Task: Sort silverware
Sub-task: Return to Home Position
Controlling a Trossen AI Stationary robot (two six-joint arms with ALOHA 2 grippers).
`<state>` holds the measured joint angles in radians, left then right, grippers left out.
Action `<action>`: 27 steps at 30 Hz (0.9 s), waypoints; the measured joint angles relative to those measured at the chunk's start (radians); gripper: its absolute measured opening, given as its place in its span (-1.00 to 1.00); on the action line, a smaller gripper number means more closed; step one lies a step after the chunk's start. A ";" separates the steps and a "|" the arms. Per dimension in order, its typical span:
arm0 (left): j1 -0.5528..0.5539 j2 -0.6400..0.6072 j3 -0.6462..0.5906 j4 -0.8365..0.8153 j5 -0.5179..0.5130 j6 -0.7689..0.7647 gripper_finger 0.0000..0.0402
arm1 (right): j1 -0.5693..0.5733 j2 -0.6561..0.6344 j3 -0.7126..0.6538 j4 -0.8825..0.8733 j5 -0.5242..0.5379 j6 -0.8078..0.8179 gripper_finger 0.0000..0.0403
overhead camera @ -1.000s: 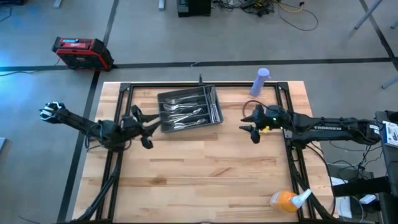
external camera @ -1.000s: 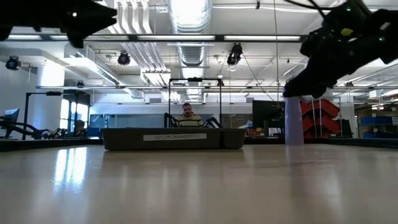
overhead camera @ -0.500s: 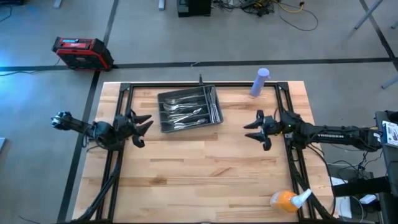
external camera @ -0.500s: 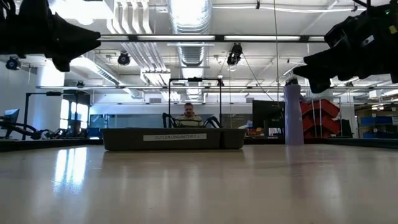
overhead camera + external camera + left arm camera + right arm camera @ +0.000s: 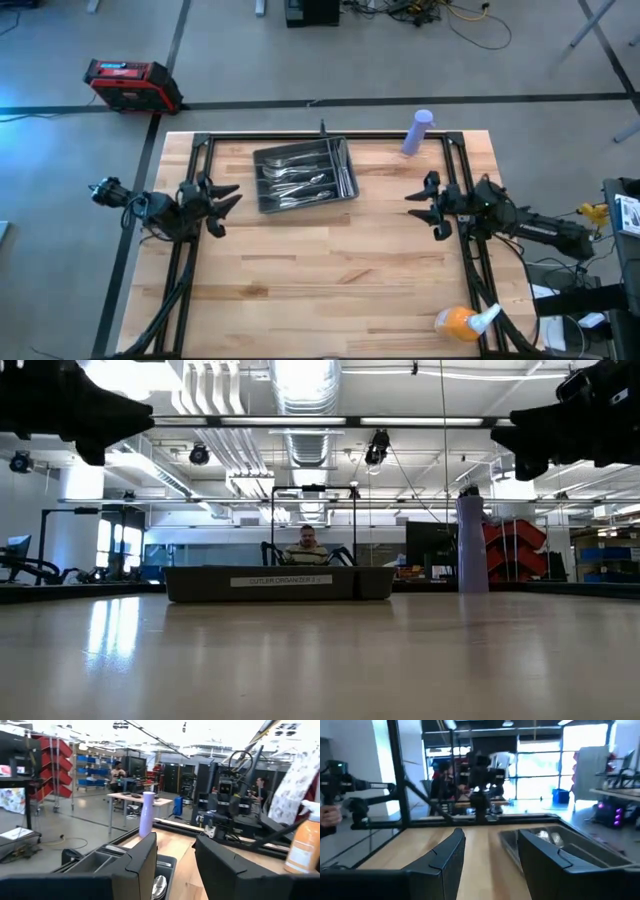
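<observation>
The silverware [image 5: 300, 180] lies in the dark grey compartmented tray [image 5: 262, 160] at the table's far middle; in the low view only the tray's wall [image 5: 265, 582] shows. My left gripper [image 5: 225, 200] hovers open over the table's left side, left of the tray, fingers pointing toward it. My right gripper [image 5: 428, 205] hovers open over the right side, fingers pointing left. Both hold nothing. In the wrist views, my left gripper [image 5: 175, 860] and right gripper [image 5: 490, 855] show a clear gap between their fingers.
A lavender bottle [image 5: 418, 132] stands at the far right of the table. An orange spray bottle [image 5: 460, 321] lies at the near right corner. A black frame rail [image 5: 330, 137] runs round the table. A person [image 5: 307, 545] sits beyond the table.
Both arms have drawn back from the table's middle: my left gripper toward the left edge, my right gripper toward the right edge and higher in the low view. Both stay open and empty. The tray and silverware have not moved.
</observation>
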<state>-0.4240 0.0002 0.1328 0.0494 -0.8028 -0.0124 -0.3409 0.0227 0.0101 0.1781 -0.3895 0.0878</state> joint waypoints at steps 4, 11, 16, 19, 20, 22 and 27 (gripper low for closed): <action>-0.040 0.000 -0.010 -0.008 -0.001 -0.024 -0.38 | -0.028 -0.007 0.009 -0.049 0.023 0.004 -0.22; -0.066 0.000 -0.101 0.158 -0.029 0.034 -0.34 | -0.025 0.009 0.000 -0.063 0.068 0.017 -0.18; -0.066 0.002 -0.124 0.185 -0.026 0.050 -0.37 | -0.019 0.005 0.000 -0.067 0.078 -0.019 -0.17; -0.066 0.002 -0.124 0.175 -0.019 0.037 -0.40 | -0.019 0.006 0.000 -0.071 0.078 -0.020 -0.19; -0.066 0.002 -0.124 0.164 -0.019 0.030 -0.40 | -0.019 0.006 0.000 -0.074 0.078 -0.019 -0.20; -0.066 0.002 -0.124 0.158 -0.019 0.019 -0.40 | -0.017 0.006 0.000 -0.078 0.078 -0.008 -0.21; -0.066 0.002 -0.125 0.158 -0.018 0.003 -0.38 | 0.052 0.004 0.000 -0.042 0.070 -0.036 -0.22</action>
<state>-0.4904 0.0019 0.0082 0.2071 -0.8211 -0.0090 -0.2885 0.0269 0.0101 0.1358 -0.3195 0.0521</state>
